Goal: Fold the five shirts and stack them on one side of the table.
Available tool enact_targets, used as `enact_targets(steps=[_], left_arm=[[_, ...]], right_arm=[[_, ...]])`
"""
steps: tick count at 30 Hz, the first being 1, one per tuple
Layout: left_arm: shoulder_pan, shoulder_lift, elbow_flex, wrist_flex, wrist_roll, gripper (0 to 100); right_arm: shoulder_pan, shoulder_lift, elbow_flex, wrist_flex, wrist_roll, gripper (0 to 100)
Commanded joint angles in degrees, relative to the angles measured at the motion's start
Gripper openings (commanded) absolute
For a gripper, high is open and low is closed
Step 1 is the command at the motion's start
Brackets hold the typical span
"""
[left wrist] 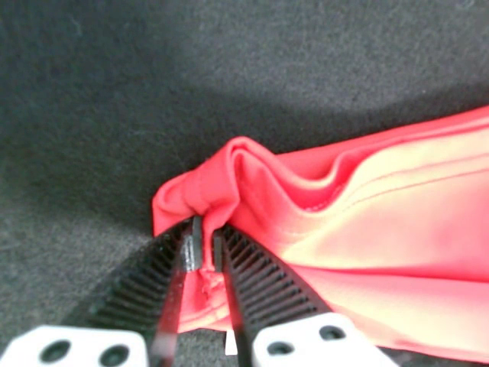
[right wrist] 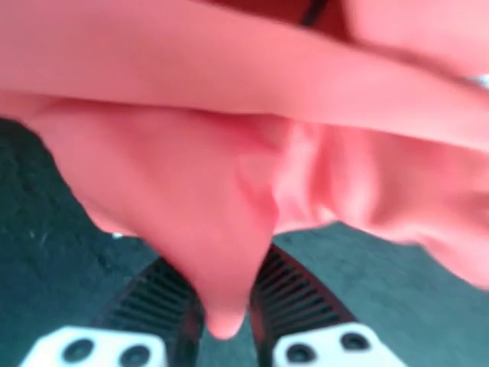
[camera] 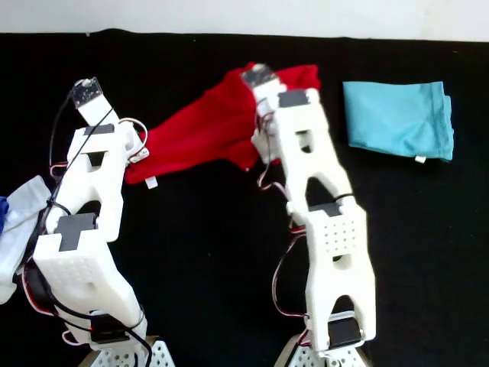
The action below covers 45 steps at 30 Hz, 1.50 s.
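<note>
The red shirt is stretched out as a long band over the middle of the far half of the desk. Its long axis runs from the near-left end up to the far-right end, and one claw has hold of each end, so the shirt lies between the two arms rather than in front of either.

The left claw is clenched on a thin pinch of cloth at the near-left end. From there the shirt runs away from it toward the other arm, in smooth lengthwise folds with a rolled edge at the tip. A small white tag hangs below this end in the high view.

The right claw is clenched on the far-right end, where the cloth is bunched. A thick fold drops down between its jaws and more fabric drapes loosely above. I judge that whatever comes next depends on the two claws working along this one axis, since neither end is free. The right end looks the messier of the two and likelier to need smoothing.

The cloth looks soft, thin and limp.

Further right lies a teal shirt, folded into a neat rectangle and well apart from the red one. At the left edge sits a heap of pale and blue cloth, not folded.
</note>
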Motion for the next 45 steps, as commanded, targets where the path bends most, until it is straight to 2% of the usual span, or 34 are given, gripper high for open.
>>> enact_targets(steps=[1, 3, 7, 9, 11, 17, 21, 26, 30, 32, 36, 41, 45], left_arm=[[0.31, 0.13, -0.57, -0.44, -0.09, 1], [0.31, 0.13, -0.57, -0.44, -0.09, 1], [0.31, 0.13, -0.57, -0.44, -0.09, 1], [0.31, 0.13, -0.57, -0.44, -0.09, 1], [0.31, 0.13, -0.57, -0.44, -0.09, 1], [0.31, 0.13, -0.66, -0.44, -0.09, 1], [0.31, 0.13, -0.66, -0.44, -0.09, 1], [0.31, 0.13, -0.66, -0.44, -0.09, 1], [0.31, 0.13, -0.66, -0.44, -0.09, 1], [0.31, 0.13, -0.66, -0.44, -0.09, 1], [0.31, 0.13, -0.66, -0.44, -0.09, 1], [0.31, 0.13, -0.66, -0.44, -0.09, 1], [0.31, 0.13, -0.66, -0.44, -0.09, 1]], right_arm=[[1.8, -0.57, -11.56, 9.71, 4.13, 0.5], [1.8, -0.57, -17.01, 16.4, 7.74, 0.5], [3.3, -2.86, -18.24, 16.84, 13.01, 0.5], [3.3, -5.76, -13.85, 16.84, 14.24, 0.5], [3.3, -10.24, -5.58, 16.84, 14.95, 0.5], [0.57, -27.21, 32.31, 15.25, 20.66, 0.5], [-0.57, -34.68, 45.05, 8.04, 20.66, 0.5], [-1.36, -38.11, 46.29, 8.84, 20.92, 3.9], [-3.12, -38.37, 46.29, 12.44, 21.01, 23.3], [-3.65, -39.25, 46.29, 12.35, 21.27, 28.2], [-3.74, -41.19, 46.37, 9.1, 22.15, 26.1], [-5.23, -36.35, 46.64, -0.04, 11.69, 26.1], [-8.75, -28.79, 46.29, -2.24, 10.81, 32.7]])
